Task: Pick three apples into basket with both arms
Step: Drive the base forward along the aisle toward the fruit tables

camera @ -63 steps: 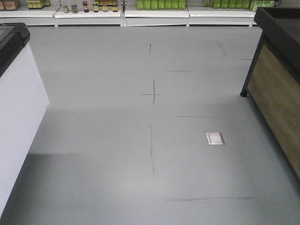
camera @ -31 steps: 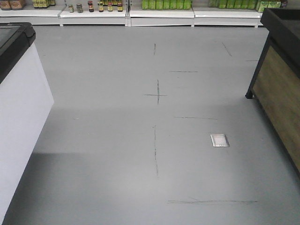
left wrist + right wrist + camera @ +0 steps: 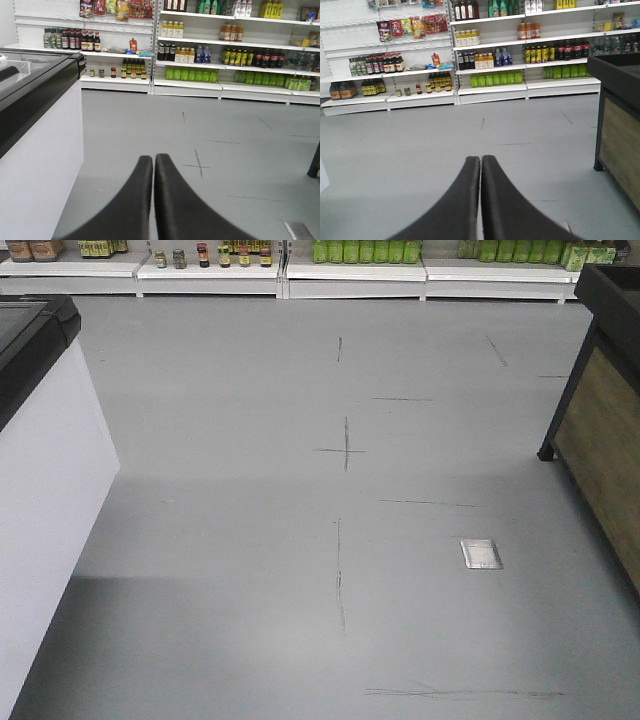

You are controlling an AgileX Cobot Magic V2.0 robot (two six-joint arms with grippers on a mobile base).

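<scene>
The apples and the basket are out of view in every frame. In the left wrist view my left gripper [image 3: 153,158] is shut, its two black fingers pressed together over bare grey floor with nothing between them. My right gripper [image 3: 481,159] is likewise shut and holds nothing, pointing across the floor toward the shop shelves. Neither arm shows in the front view.
A white chest freezer with a black rim [image 3: 45,450] stands at the left. A black and wood display stand [image 3: 605,410] stands at the right. Stocked shelves [image 3: 350,265] line the far wall. A small metal floor plate [image 3: 481,553] lies in the grey floor.
The front view has shifted: the floor marks and metal plate slid right and down, the freezer fills more of the left, and the stand has slid toward the right edge.
</scene>
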